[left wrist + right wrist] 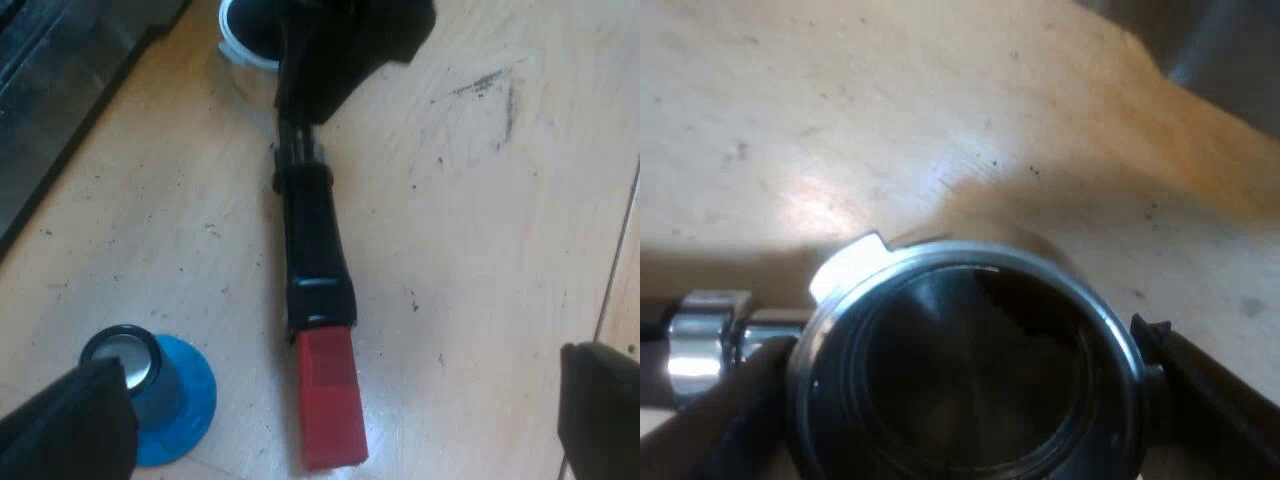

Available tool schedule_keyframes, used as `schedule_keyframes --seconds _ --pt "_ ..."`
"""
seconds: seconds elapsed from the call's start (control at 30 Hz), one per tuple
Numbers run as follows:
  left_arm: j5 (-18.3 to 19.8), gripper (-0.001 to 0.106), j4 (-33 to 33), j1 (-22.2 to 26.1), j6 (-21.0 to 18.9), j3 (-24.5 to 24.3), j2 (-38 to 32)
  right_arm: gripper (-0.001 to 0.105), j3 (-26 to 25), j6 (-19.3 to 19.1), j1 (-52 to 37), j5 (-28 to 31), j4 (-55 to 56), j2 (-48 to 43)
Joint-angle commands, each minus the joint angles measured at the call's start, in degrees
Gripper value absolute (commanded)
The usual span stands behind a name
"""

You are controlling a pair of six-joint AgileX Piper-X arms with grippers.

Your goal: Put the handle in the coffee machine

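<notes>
The metal holder lies flat on the wooden table, its dark handle ending in a red tip. My left gripper is open above the red end, one finger on each side and well apart from it. The holder's round metal basket sits between the fingers of my right gripper, which press against its rim on both sides. From the left wrist view, the right gripper covers the basket end of the holder.
A blue tamper with a shiny top stands on the table close to one left fingertip. The dark edge of the espresso machine runs along the wooden table beyond the tamper.
</notes>
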Motion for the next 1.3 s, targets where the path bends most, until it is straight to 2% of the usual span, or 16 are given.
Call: schedule_keyframes --seconds 0.03,0.2,0.37,0.6,0.8,1.0,1.2,1.3 --pt "-0.17 0.088 -0.48 0.05 0.54 -0.14 -0.1 0.0 -0.32 2.85 -0.32 -0.59 1.57 -3.02" --pt "3.39 0.088 -1.96 0.05 5.73 -0.14 -0.1 0.0 -0.32 4.85 -0.32 -0.15 3.83 -6.12" --pt "3.43 0.088 -3.4 0.05 7.81 -0.14 -0.1 0.0 -0.32 6.46 -0.32 -0.16 6.54 -8.92" --pt "3.43 0.088 -7.45 0.05 7.89 0.96 -0.1 0.0 -0.53 9.25 -0.18 -0.16 8.5 -11.86" --pt "3.31 0.088 -8.67 0.05 7.89 2.59 0.34 0.0 -3.0 9.24 -0.18 -0.16 9.8 -12.27" --pt "2.36 0.088 -9.16 0.05 8.04 2.59 5.16 0.0 -3.64 9.24 -0.18 -0.16 9.8 -12.27" --pt "0.66 0.088 -11.21 -0.29 11.13 2.59 9.09 0.0 -3.64 9.24 -0.18 -0.16 9.8 -12.27" --pt "-0.4 0.088 -11.35 -2.13 12.34 2.09 11.0 0.0 -3.64 9.24 0.51 -0.16 9.8 -12.27"
